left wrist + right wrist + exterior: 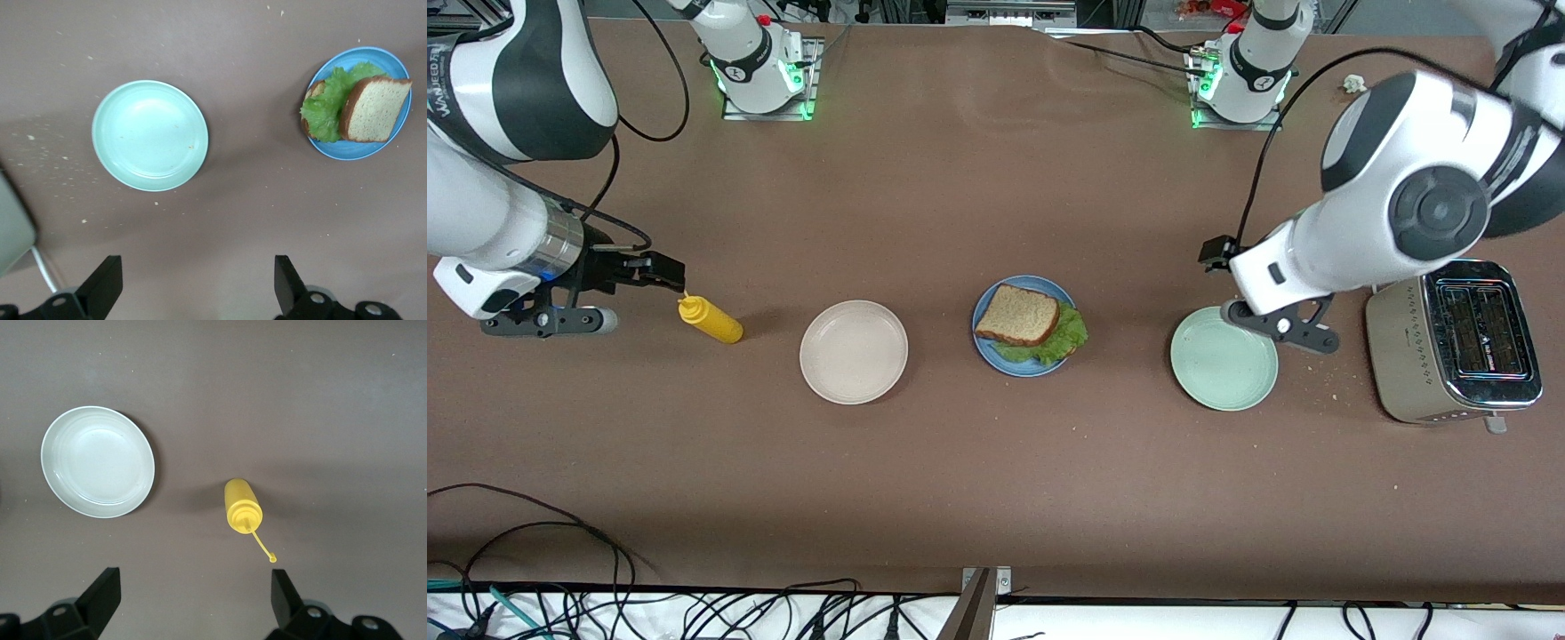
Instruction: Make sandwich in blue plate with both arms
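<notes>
The right gripper (663, 271) hangs over the bench (960, 462) at the right arm's end, fingers (100, 593) spread wide with nothing between them. A yellow squeeze bottle (711, 320) stands just off those fingertips, and the cream plate (854, 351) sits a bit past it, bare.

The sandwich (1030, 324) looks pretty much done: top slice on, lettuce poking out the side, all of it resting in the blue plate (987, 342), well clear of either set of fingers.

The left gripper (197, 293) hovers by the mint plate (1223, 360), fingers (287, 283) fully apart and holding nothing, with a toaster (1454, 342) at that end.

Probably only the pull-back is left, since both arms are empty-handed.
</notes>
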Controlling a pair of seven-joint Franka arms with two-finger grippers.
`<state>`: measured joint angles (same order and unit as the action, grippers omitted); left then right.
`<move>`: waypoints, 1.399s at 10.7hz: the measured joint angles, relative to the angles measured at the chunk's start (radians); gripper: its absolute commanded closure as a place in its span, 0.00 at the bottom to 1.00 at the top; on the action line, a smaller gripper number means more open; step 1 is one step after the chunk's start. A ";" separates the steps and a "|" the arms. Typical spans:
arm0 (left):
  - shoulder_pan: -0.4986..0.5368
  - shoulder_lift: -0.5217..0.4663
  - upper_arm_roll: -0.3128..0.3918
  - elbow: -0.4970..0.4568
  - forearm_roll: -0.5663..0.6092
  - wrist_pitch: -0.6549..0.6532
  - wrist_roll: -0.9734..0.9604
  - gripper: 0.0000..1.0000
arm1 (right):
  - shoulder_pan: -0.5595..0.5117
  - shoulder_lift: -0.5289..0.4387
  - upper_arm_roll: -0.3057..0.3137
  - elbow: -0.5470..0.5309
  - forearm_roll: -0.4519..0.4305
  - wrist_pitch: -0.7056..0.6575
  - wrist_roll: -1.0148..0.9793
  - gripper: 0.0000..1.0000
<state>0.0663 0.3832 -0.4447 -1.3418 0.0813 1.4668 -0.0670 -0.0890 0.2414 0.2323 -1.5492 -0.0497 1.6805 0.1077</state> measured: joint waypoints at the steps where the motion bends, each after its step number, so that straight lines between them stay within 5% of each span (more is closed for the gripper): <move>1: 0.000 -0.037 0.008 0.000 0.003 -0.001 0.000 0.00 | 0.000 0.000 0.000 0.000 0.000 0.000 0.000 0.00; 3: -0.016 -0.095 0.069 -0.002 0.003 -0.003 0.039 0.00 | 0.000 0.000 0.000 0.000 0.000 0.000 0.000 0.00; 7: -0.130 -0.219 0.300 -0.098 -0.025 0.051 0.080 0.00 | 0.002 -0.003 0.004 -0.003 0.000 -0.001 0.000 0.00; 11: -0.153 -0.409 0.337 -0.316 -0.028 0.179 0.079 0.00 | 0.004 -0.008 0.004 -0.013 0.000 -0.001 0.000 0.00; 15: -0.146 -0.444 0.347 -0.364 -0.074 0.166 0.079 0.00 | 0.004 -0.011 0.004 -0.014 0.000 -0.001 0.000 0.00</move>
<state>-0.0800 -0.0612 -0.0979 -1.7056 0.0071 1.6323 0.0121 -0.0854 0.2308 0.2366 -1.5632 -0.0497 1.6791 0.1081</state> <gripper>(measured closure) 0.000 0.000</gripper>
